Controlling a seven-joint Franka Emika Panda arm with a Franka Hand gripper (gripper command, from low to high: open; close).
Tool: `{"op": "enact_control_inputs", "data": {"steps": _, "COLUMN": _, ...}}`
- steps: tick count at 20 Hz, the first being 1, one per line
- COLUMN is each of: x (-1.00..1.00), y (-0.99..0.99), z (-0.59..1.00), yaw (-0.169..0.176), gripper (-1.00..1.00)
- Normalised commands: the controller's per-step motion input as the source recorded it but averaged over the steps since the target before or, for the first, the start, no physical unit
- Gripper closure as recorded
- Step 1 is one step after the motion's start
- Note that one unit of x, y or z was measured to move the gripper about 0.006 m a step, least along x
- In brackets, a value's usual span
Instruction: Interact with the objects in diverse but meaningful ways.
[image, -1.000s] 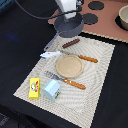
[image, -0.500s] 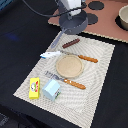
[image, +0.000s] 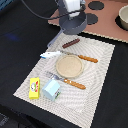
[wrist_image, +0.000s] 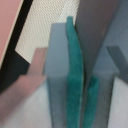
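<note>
Claw (image: 71, 22) above mat's far edge, pads (wrist_image: 75, 85) closed together, holding the grey pan by its rim. Set the pan down, then open wide before descending; approach white-and-blue tube (image: 50, 54) squarely across its width.

The gripper (wrist_image: 84, 85) was seen with green pads (wrist_image: 72, 85) pressed together, suspended at twelve o'clock.

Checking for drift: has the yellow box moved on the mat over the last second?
No. The yellow box sits at the same mat corner beside the pale blue carton as before.
</note>
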Motion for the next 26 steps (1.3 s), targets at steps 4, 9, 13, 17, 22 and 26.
{"op": "enact_control_inputs", "data": {"steps": 4, "x": 0.76, "y": 0.52, "z": 0.39, "yaw": -0.001, "gripper": 1.0}}
{"op": "enact_control_inputs", "data": {"steps": 9, "x": 0.83, "y": 0.55, "z": 0.47, "yaw": 0.0, "gripper": 1.0}}
{"op": "enact_control_inputs", "data": {"steps": 13, "x": 0.83, "y": 0.54, "z": 0.47, "yaw": 0.0, "gripper": 1.0}}
{"op": "enact_control_inputs", "data": {"steps": 17, "x": 0.8, "y": 0.52, "z": 0.44, "yaw": 0.0, "gripper": 1.0}}
{"op": "enact_control_inputs", "data": {"steps": 22, "x": 0.75, "y": 0.49, "z": 0.41, "yaw": 0.0, "gripper": 1.0}}
{"op": "enact_control_inputs", "data": {"steps": 26, "x": 0.55, "y": 0.44, "z": 0.19, "yaw": -0.037, "gripper": 1.0}}
